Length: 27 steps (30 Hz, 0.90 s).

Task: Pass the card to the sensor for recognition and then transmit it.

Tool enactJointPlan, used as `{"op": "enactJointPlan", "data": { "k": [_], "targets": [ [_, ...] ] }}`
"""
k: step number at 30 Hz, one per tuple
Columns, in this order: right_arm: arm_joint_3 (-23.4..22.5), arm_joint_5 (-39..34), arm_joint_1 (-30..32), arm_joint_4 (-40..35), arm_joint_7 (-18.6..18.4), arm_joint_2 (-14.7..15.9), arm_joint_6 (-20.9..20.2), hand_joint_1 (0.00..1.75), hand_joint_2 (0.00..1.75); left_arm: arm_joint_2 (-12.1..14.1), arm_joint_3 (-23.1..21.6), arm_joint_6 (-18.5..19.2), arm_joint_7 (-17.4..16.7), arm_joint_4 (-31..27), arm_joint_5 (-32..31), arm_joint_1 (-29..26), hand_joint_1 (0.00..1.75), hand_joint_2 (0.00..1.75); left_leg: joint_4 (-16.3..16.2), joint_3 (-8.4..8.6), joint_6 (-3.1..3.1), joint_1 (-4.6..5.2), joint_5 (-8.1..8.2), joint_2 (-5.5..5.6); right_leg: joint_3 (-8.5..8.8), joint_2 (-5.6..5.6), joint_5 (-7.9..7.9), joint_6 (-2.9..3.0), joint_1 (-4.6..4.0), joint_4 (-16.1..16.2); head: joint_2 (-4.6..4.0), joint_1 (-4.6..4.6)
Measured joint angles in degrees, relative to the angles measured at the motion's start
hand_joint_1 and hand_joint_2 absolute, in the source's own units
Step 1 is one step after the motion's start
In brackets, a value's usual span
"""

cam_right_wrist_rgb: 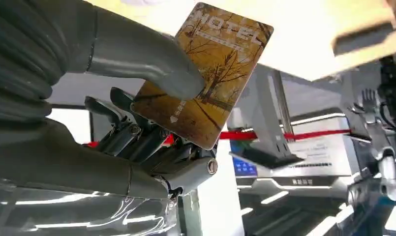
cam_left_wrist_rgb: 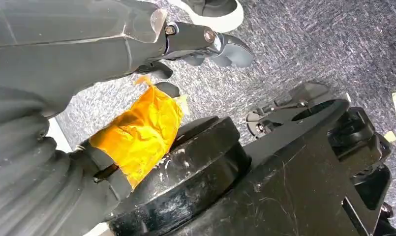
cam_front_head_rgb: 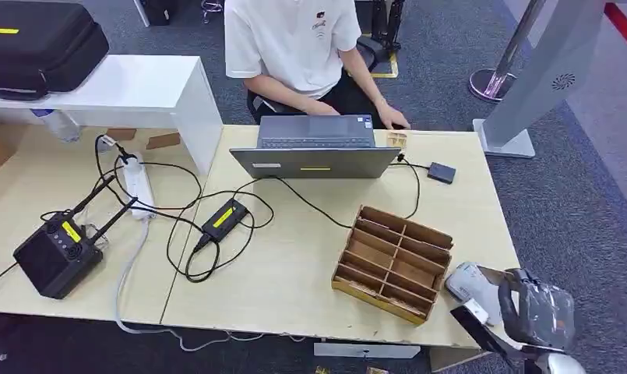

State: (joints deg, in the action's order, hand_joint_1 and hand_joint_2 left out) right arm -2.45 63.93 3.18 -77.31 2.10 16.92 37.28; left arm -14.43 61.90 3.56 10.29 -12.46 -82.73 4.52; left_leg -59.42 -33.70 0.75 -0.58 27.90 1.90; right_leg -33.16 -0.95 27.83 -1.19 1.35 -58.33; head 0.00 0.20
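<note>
Grey carpet surrounds a pale table [cam_front_head_rgb: 294,257] carrying a laptop [cam_front_head_rgb: 316,145], cables and a wooden divider tray [cam_front_head_rgb: 393,261]. At the lower right of the head view the right hand [cam_right_wrist_rgb: 151,123] pinches the card [cam_right_wrist_rgb: 205,73] between thumb and fingers, the thumb reaching to its middle. That shallow hold could let the card pivot or slip during a swing toward the small dark sensor [cam_front_head_rgb: 441,172] beside the laptop. The left hand [cam_left_wrist_rgb: 205,44] hangs over the floor, fingers curled on nothing.
</note>
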Motion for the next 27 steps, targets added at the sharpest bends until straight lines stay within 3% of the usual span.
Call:
{"op": "enactJointPlan", "data": {
  "k": [4, 10, 16, 20, 27],
  "targets": [
    [0.46, -0.39, -4.64, -3.14, -0.89, 2.49, -2.62, 1.75, 1.75, 0.02, -0.06, 0.04, 0.02, 0.0, -0.61, 0.04, 0.0, 1.75, -0.01, 0.0, 0.0, 0.01, -0.02, -0.03, 0.0, -0.02, -0.02, 0.01, 0.01, -0.01, 0.0, 0.02],
    [3.56, -1.18, -17.89, -3.6, -1.7, 7.64, -8.32, 1.75, 1.75, 0.07, -0.65, 0.2, 0.04, 0.0, -1.55, 0.12, 0.0, 1.75, -0.03, 0.04, -0.02, 0.04, -0.07, -0.1, -0.02, -0.12, -0.11, 0.03, 0.05, -0.03, 0.0, 0.02],
    [8.48, 0.11, -28.02, -2.33, -3.72, 9.51, -10.82, 1.75, 1.75, 0.09, -1.27, 0.22, 0.02, 0.0, -2.32, 0.22, 0.0, 1.75, -0.02, 0.0, -0.01, 0.02, -0.08, -0.01, 0.0, -0.05, -0.1, 0.03, 0.03, -0.07, 0.0, 0.0],
    [14.06, 2.34, -37.4, 3.55, -6.36, 8.3, -11.93, 1.75, 1.75, 0.09, -1.97, 0.28, -0.15, 0.0, -3.32, 0.47, 0.0, 1.75, 0.01, -0.03, 0.03, -0.01, -0.1, -0.11, -0.03, -0.16, -0.13, 0.07, -0.01, -0.1, 0.0, 0.04],
    [23.25, 6.45, -49.53, 16.96, -9.27, 1.92, -10.84, 1.75, 1.75, 0.07, -3.8, 0.42, -0.18, 0.0, -3.8, 0.61, 0.0, 1.75, 0.0, 0.0, 0.16, -0.04, -0.19, 0.03, -0.06, -0.06, -0.15, 0.1, -0.03, -0.12, 0.0, 0.02]
  ]
}}
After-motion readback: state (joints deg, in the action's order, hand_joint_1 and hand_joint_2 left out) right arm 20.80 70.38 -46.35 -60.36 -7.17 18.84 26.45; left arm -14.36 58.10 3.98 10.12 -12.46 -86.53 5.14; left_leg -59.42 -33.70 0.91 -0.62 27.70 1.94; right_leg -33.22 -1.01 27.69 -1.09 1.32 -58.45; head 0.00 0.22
